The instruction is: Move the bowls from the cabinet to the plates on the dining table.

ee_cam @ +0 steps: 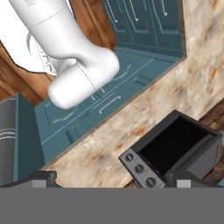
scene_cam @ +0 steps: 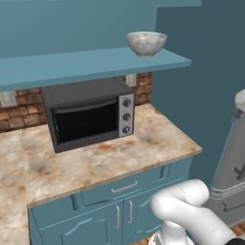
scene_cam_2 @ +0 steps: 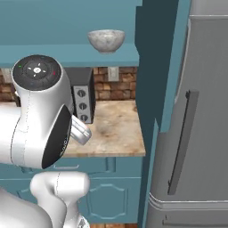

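- A grey-white marbled bowl [scene_cam: 147,43] stood upright on the teal shelf [scene_cam: 91,64], close to the shelf's right end, in the left base view.
- From that low angle the inside of the bowl could not be seen, so whether it held anything cannot be told.
- The right base view showed the same bowl [scene_cam_2: 106,40] near the front edge of the shelf [scene_cam_2: 89,53], with nothing beside it.
- Under the shelf a dark toaster oven [scene_cam: 88,115] sat on the stone-topped counter [scene_cam: 143,153], its glass door shut and three knobs in a column down its right side.
- Through the oven's dark door no contents could be made out.
- The oven stood back against the brick wall [scene_cam: 19,112], well below the bowl and to its left.
- Below the counter the teal drawer [scene_cam: 124,187] and the cupboard doors were closed.
- In the hand view the gripper [ee_cam: 109,180] looked down on the counter [ee_cam: 105,144] and the oven [ee_cam: 173,151]; its two fingertips stood far apart at the bottom corners, jaws wide and holding nothing.
- The gripper was well apart from the bowl.
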Controlling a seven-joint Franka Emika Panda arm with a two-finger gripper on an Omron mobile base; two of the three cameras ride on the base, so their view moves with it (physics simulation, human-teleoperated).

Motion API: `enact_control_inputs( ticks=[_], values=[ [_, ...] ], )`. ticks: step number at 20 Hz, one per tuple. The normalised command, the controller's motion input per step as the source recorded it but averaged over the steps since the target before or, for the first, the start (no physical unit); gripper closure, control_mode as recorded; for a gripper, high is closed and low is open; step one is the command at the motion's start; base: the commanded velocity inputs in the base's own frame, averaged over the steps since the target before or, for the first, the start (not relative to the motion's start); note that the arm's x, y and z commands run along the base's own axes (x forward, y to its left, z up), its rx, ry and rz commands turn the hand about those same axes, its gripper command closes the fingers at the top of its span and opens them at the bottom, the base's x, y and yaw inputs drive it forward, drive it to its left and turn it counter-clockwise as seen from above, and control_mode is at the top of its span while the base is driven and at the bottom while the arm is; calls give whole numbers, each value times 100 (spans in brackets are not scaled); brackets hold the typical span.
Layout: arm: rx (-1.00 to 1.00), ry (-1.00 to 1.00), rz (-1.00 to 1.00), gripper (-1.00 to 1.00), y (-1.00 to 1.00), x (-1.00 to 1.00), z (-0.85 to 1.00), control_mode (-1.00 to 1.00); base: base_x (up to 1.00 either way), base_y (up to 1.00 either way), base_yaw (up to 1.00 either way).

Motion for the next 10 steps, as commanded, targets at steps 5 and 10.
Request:
enact_control_inputs(
  ticks=[5,10],
  values=[
    [0,0,0,-100,0,0,0,100,41,27,-1],
    [0,0,0,-100,0,0,0,100,32,22,-1]
  ],
)
